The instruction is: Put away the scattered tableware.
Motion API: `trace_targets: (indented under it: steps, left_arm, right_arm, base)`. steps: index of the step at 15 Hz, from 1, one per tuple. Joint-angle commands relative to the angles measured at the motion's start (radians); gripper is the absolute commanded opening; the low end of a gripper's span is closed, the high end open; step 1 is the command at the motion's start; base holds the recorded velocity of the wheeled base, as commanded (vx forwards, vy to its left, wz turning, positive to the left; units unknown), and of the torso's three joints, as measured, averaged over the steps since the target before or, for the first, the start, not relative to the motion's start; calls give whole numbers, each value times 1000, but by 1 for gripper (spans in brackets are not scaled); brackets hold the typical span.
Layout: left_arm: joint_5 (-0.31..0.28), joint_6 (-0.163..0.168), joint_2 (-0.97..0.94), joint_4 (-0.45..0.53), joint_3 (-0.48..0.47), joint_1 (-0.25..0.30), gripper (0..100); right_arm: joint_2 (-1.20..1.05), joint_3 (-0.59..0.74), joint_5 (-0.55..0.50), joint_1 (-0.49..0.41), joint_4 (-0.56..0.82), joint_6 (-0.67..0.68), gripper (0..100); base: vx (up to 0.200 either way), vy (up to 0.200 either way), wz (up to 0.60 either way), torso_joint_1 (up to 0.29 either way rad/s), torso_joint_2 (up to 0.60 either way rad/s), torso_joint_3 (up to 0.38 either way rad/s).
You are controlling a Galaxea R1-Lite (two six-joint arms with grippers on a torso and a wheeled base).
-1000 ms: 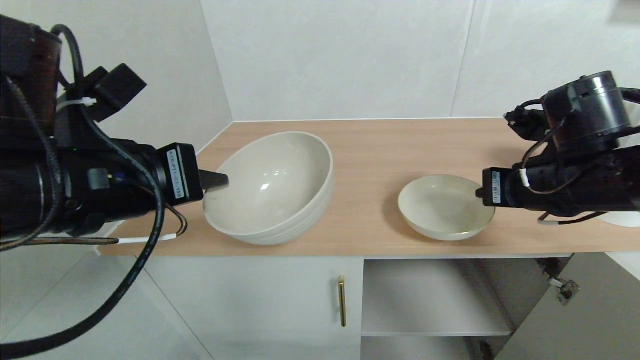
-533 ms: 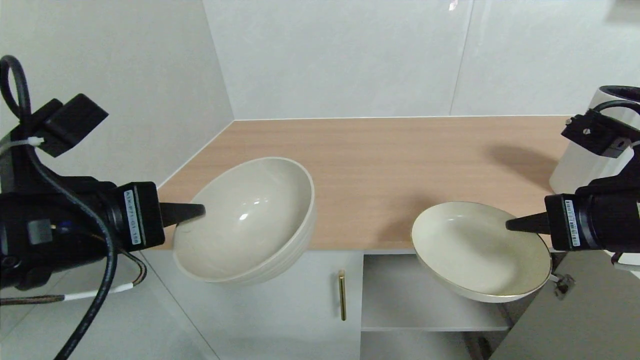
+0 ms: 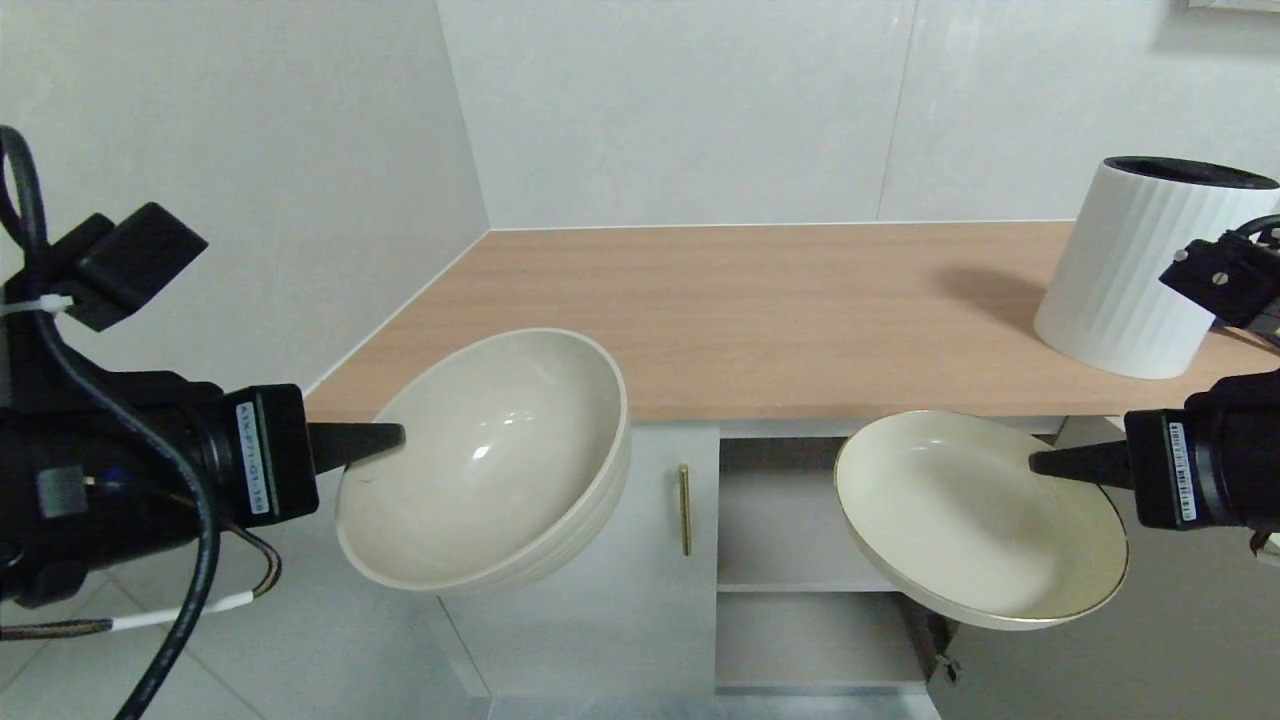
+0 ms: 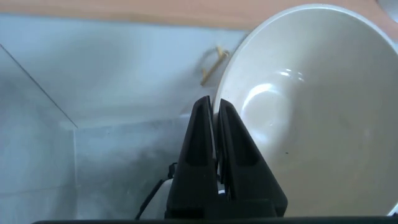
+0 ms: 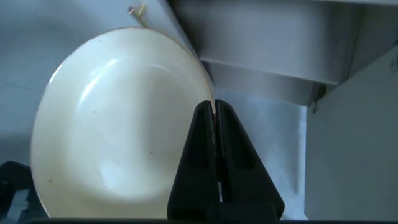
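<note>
A large cream bowl (image 3: 490, 460) hangs in the air in front of the cabinet, at about counter height. My left gripper (image 3: 385, 438) is shut on its rim; the left wrist view shows that gripper (image 4: 215, 112) pinching the bowl (image 4: 311, 112) edge. A shallower cream dish with a gold rim (image 3: 960, 515) hangs tilted before the open cabinet bay. My right gripper (image 3: 1045, 463) is shut on its rim, and the right wrist view shows the gripper (image 5: 214, 115) clamped on the dish (image 5: 118, 118).
A wooden counter (image 3: 740, 300) runs behind, with a white ribbed cylinder container (image 3: 1135, 265) at its right. Below is a closed cabinet door with a gold handle (image 3: 684, 509) and an open bay with shelves (image 3: 790, 540). The open door (image 3: 1150, 640) stands at lower right.
Both bowls were lifted off the counter and carried toward me in front of the cabinet. The head view has shifted, bringing the white container into sight.
</note>
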Motion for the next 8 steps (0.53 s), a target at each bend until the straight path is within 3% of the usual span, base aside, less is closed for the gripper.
trace_targets:
  steps: [1, 5, 8]
  left_arm:
    - [-1, 1, 4, -1, 2, 0, 0]
    - [-1, 1, 29, -1, 12, -2, 0]
    - [-1, 1, 29, -1, 14, -3, 0]
  right_arm:
    - [19, 30, -1, 1, -28, -1, 0]
    - [53, 68, -4, -1, -89, -23, 0]
    - [70, 76, -5, -4, -103, -23, 0]
  base:
    - [0, 0, 0, 0, 0, 0]
    - [0, 0, 0, -4, 13, 8]
    - [0, 0, 0, -123, 336, 201]
